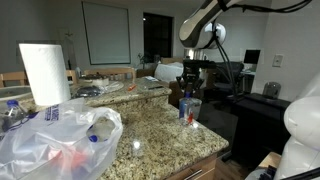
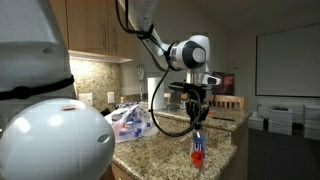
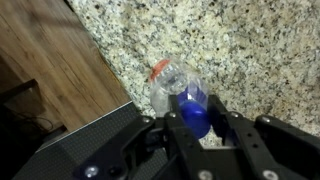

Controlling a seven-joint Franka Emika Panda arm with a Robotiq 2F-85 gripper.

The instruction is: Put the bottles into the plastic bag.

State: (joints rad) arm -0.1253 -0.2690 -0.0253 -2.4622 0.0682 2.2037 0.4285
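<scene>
A clear bottle (image 1: 190, 107) with a blue cap and red label stands upright on the granite counter (image 1: 160, 125), near its front edge. It shows in both exterior views; bottle (image 2: 198, 148). My gripper (image 1: 190, 88) reaches down from above and is shut on the bottle's capped top. In the wrist view the blue cap (image 3: 195, 112) sits pinched between the black fingers (image 3: 232, 128), gripper (image 3: 197, 120). The plastic bag (image 1: 55, 140) lies crumpled on the counter, with more bottles (image 1: 92, 133) inside; plastic bag (image 2: 130, 120).
A tall white paper-towel roll (image 1: 44, 73) stands behind the bag. Behind the counter lies a table with clutter (image 1: 110, 88). The counter edge and wooden floor (image 3: 50, 60) lie close beside the held bottle. The robot's white base (image 2: 50, 140) fills the foreground of an exterior view.
</scene>
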